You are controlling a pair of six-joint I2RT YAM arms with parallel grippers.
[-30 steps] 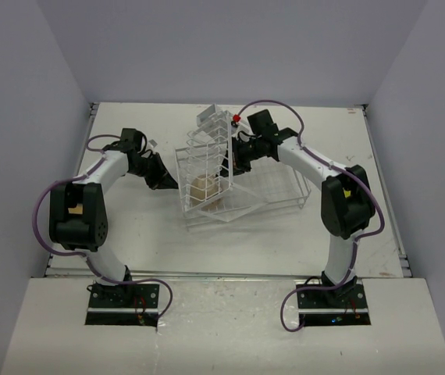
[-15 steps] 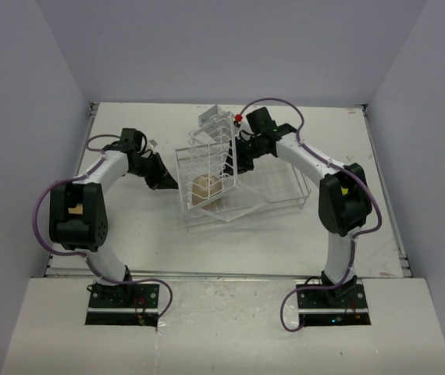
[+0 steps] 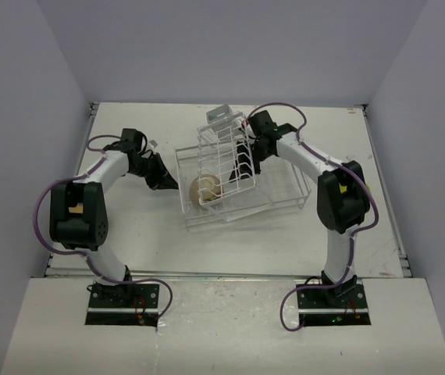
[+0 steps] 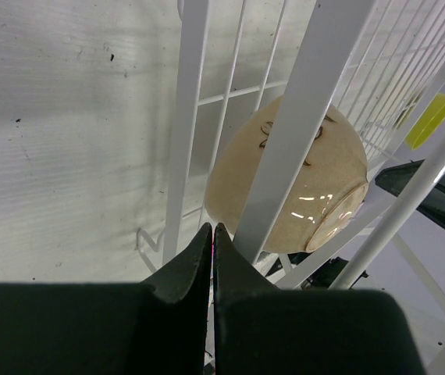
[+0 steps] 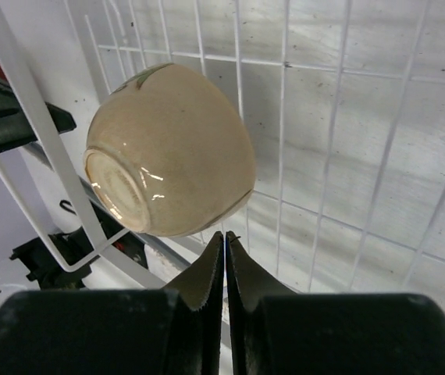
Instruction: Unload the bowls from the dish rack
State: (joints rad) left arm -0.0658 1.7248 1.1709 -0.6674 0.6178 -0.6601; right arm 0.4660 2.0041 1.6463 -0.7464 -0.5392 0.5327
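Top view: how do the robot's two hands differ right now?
The left hand sits outside the dish rack, at its left wall; the right hand reaches in among its wires from the far right. Bars cross the left hand's view of the bowl; the right hand's view of it is clear. Shared: both are shut and point at the bowl.

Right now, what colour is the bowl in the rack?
Bowl: glossy cream-beige; best in right wrist view.

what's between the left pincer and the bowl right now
The dish rack: its white upright bars cross in front of the bowl, which sits inside it, while the shut left pincer is outside them.
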